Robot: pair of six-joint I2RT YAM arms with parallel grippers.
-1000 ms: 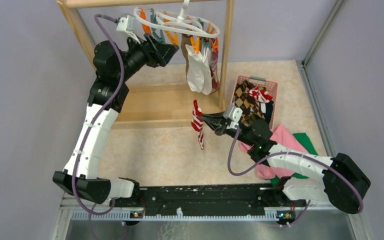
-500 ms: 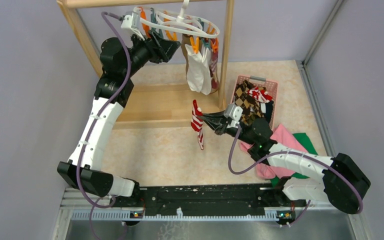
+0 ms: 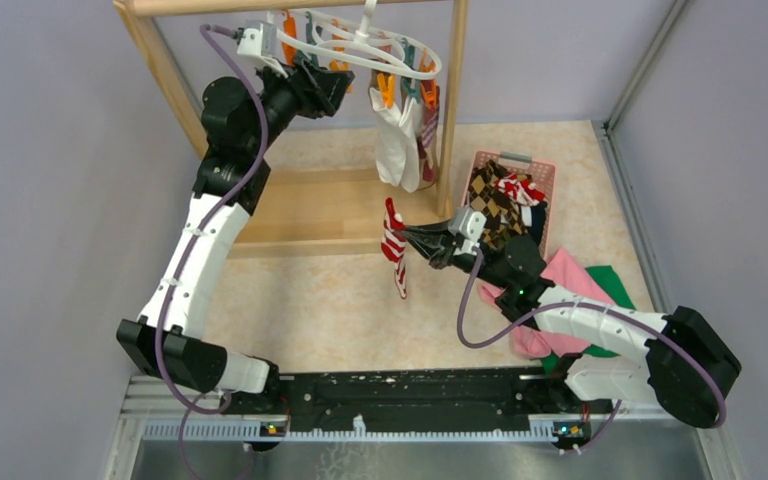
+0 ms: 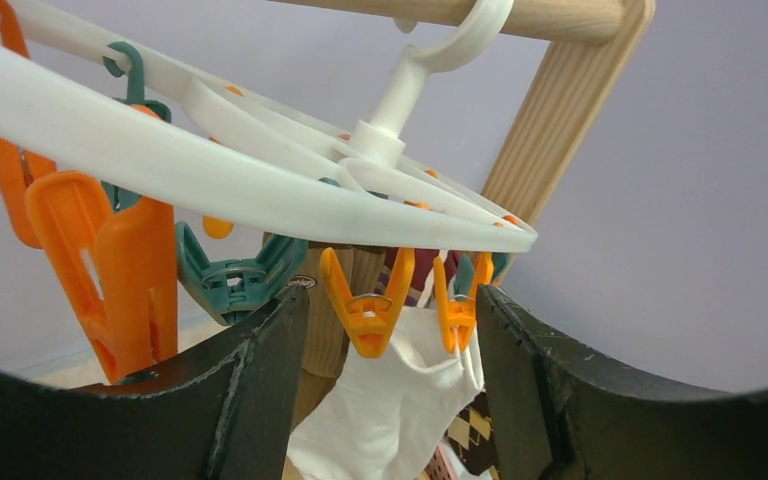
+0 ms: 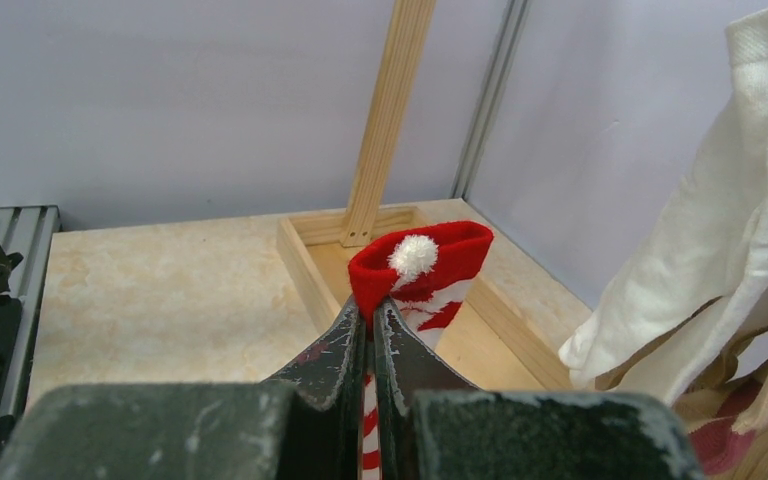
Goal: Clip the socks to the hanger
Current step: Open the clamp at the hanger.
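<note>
The white ring hanger [image 3: 380,57] hangs by its hook from the wooden rack's top bar, with orange and teal clips dangling from it. A plain white sock [image 3: 395,140] and a brown sock [image 4: 335,300] hang clipped on its right side. My left gripper [image 3: 332,88] is up at the ring's left underside and stands open. In the left wrist view an orange clip [image 4: 365,310] hangs between its fingers [image 4: 260,350] without touching them. My right gripper [image 3: 407,240] is shut on the cuff of a red-white striped sock [image 3: 396,250], which dangles above the table.
The wooden rack's right post [image 3: 452,100] and base tray [image 3: 310,210] stand behind the striped sock. A pink basket [image 3: 546,172] at the right holds argyle socks [image 3: 493,208] and other socks. Pink cloth [image 3: 572,276] and green cloth [image 3: 615,285] lie beside my right arm.
My left arm has moved slightly toward the rack, bringing its gripper closer under the hanger ring. The hanging socks have shifted slightly. The right arm and striped sock have not moved.
</note>
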